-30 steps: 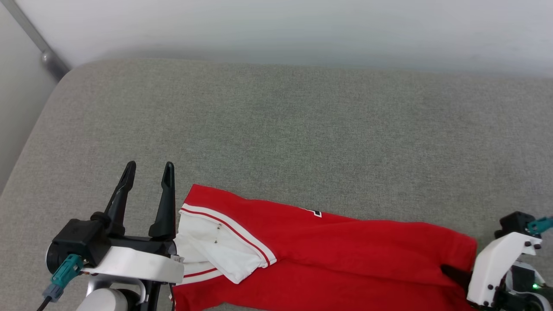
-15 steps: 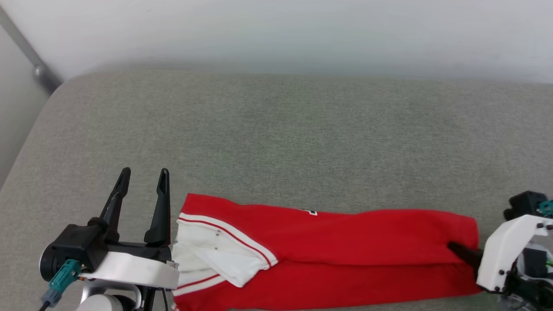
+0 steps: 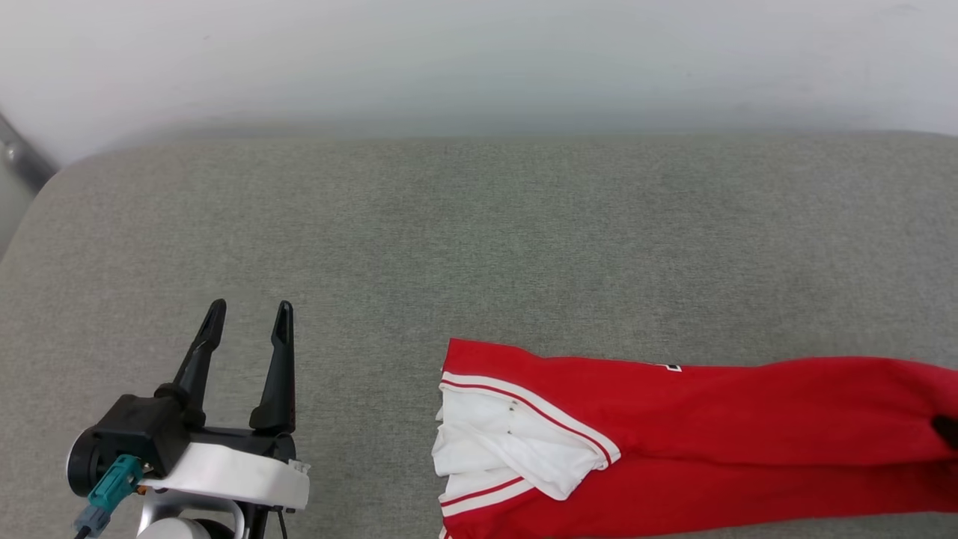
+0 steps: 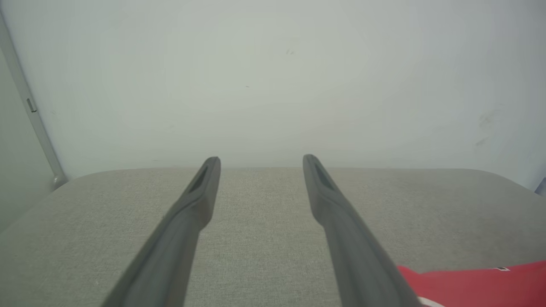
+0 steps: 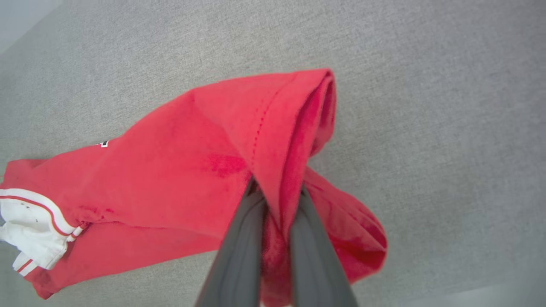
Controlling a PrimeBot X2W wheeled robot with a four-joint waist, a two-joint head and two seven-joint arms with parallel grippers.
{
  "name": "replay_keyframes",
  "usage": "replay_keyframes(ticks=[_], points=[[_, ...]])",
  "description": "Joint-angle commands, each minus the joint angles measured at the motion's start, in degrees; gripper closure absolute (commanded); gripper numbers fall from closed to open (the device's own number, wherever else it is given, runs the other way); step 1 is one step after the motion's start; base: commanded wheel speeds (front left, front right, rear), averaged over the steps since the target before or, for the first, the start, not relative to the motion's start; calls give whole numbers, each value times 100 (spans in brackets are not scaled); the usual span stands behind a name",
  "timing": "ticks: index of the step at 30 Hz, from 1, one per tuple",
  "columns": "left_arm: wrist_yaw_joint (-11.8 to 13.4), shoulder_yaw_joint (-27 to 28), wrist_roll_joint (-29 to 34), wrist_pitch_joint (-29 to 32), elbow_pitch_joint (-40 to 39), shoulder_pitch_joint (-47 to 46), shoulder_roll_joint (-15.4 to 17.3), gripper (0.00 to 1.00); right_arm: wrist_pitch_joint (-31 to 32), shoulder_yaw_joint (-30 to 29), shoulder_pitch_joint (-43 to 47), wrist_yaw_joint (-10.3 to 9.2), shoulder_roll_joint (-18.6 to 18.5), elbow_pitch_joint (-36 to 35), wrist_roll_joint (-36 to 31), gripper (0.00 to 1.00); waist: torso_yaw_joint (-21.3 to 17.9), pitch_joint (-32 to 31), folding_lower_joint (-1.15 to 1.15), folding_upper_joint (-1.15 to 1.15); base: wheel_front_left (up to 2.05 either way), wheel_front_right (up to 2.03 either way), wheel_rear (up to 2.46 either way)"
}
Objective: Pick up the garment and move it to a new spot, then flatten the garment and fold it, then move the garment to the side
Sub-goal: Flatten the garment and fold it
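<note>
The garment [image 3: 711, 419], a red jersey, lies folded into a long band on the grey padded surface [image 3: 479, 247]. Its white, red-striped sleeve end [image 3: 509, 449] points left. My right gripper [image 5: 276, 192] is shut on the band's right end, and the red cloth [image 5: 179, 170] bunches up between its fingers. One dark fingertip [image 3: 947, 430] shows at the right edge of the head view. My left gripper [image 3: 249, 308] stands open and holds nothing, well to the left of the sleeve end. In the left wrist view this gripper [image 4: 261, 158] has a red corner of the garment [image 4: 469, 281] at its lower right.
A pale wall [image 3: 479, 60] rises behind the padded surface. A grey metal pipe [image 3: 19, 153] runs down at the far left corner and appears as the pipe [image 4: 34, 123] in the left wrist view. Bare grey padding stretches beyond and left of the garment.
My right gripper shut on the garment's right end and pulled the whole garment to the right, away from my left gripper. The head camera shifted a little. The left gripper stayed open.
</note>
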Motion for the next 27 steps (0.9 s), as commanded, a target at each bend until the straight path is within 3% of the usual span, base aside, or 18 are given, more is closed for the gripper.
replay_keyframes(ticks=[1, 8, 12, 18, 27], points=[[28, 7, 9, -12, 2, 89, 27, 0, 203, -107, -30, -3, 269, -95, 73, 100, -48, 2, 0, 0, 0, 0, 0], [15, -15, 3, -20, 20, 92, 39, 0, 928, 21, -103, -3, 858, -142, 746, 100, -99, -7, 0, 0, 0, 0, 0], [-3, -47, 13, -14, 28, 43, 44, 0, 1031, 414, -101, -3, 941, 141, 1481, 100, -76, 2, 0, 0, 0, 0, 0], [-11, -84, 48, 8, -27, -74, 38, 0, 286, 1624, -272, -3, 937, 897, 2784, 100, 11, 152, 0, 0, 0, 0, 0], [-64, -131, 44, -36, 52, -270, -84, 0, -894, 3636, -807, -3, 936, 1719, 4039, 100, 289, 359, 0, 0, 0, 0, 0]])
